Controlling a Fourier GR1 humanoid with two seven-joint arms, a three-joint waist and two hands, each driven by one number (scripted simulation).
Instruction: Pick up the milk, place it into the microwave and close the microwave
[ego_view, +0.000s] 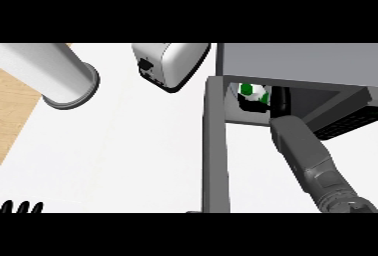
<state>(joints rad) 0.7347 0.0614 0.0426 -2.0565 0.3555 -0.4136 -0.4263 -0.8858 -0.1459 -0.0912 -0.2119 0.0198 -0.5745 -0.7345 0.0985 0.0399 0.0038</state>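
1. Nearest to the camera is the right forearm (306, 155), grey, which comes in at the lower right and reaches up into the open front of the microwave (295, 60).
2. At its end, the black right hand (280, 100) is inside the microwave's cavity, with the palm on the right side of the milk carton (253, 90).
3. The fingers (252, 105) of this hand are curled round the near side of the milk carton, so the hand is clamped on it.
4. The milk carton, green and white, is inside the cavity, close to its left wall, and touches the hand on its right and near sides. Whether it stands on the cavity's floor, I cannot tell.
5. The microwave stands at the far right part of the counter (133, 150). The microwave door (215, 150) is open and shows as a long grey slab that runs from the left side of the cavity toward the counter's near edge.
6. The left hand (22, 207) rests at the counter's near left corner. Only its black fingers show, straight and apart, holding nothing.
7. A white toaster (173, 62) stands near the far edge, just beside the microwave on its left.
8. A white cylinder (52, 70) with a flared rim is toward the far left corner, well apart from the milk carton.
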